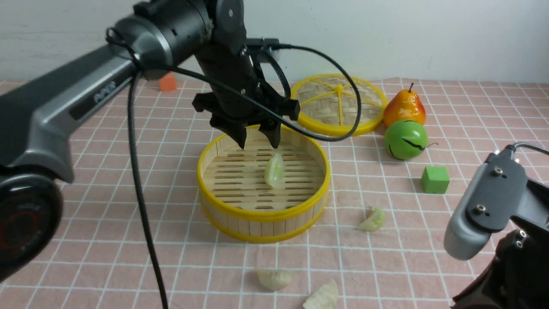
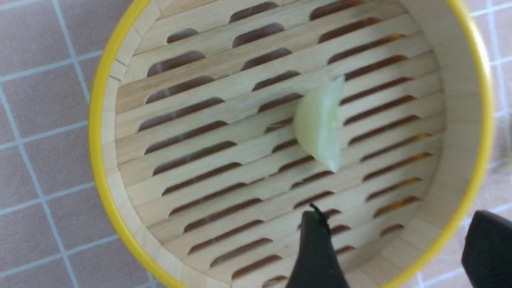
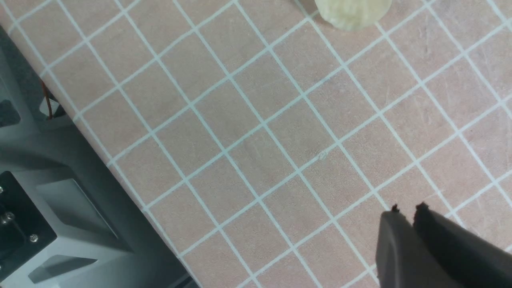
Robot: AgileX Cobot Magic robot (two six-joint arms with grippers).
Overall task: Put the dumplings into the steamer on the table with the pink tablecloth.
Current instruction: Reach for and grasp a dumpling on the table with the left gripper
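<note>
Left gripper [image 1: 258,143] hangs spread and empty over the steamer [image 1: 261,214], one dumpling [image 1: 274,171] upended inside; three dumplings [image 1: 372,219] lie on the pink tablecloth [image 1: 98,257]; right gripper [image 3: 408,208] is pressed together, empty; risk: a low exit could clip the yellow rim and shift the steamer.

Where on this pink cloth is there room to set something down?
Widest bare stretch: the cloth left of the steamer, though the left arm hangs over it. Another lies right of the pear, behind the cube. Crowded: lid, pear, green ball and cube; three dumplings toward the front edge.
</note>
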